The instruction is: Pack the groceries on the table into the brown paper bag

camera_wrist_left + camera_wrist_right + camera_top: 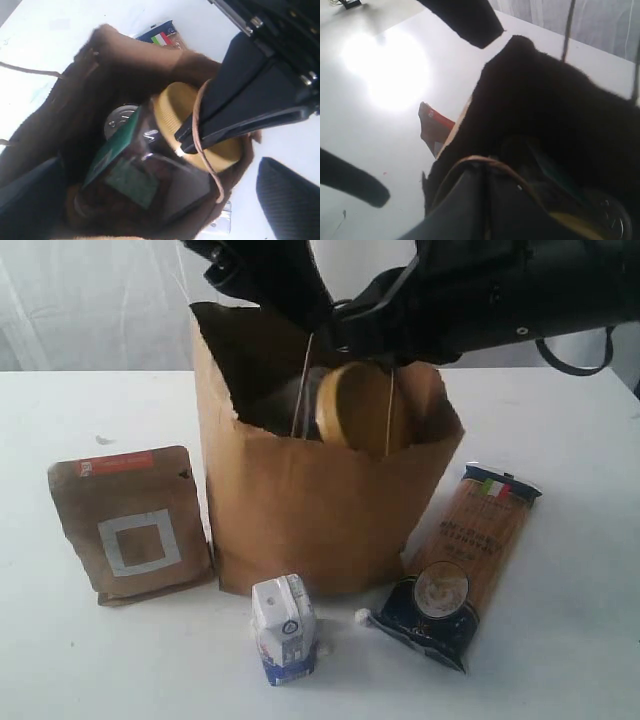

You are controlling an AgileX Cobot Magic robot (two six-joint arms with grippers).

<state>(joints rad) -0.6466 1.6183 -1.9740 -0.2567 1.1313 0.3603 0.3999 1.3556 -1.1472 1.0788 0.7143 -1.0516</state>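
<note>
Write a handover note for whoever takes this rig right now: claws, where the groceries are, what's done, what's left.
Left claw: open, empty, over the mouth of the bag.
Right claw: shut, with a bag handle looped round it.
In the bag: nut jar and, beside it, a tin can.
On the table, by the exterior view: pouch left of the bag, carton in front, spaghetti to its right.
Yellow bottle: not visible anywhere.
Left to do: pack the pouch, carton and spaghetti.
</note>
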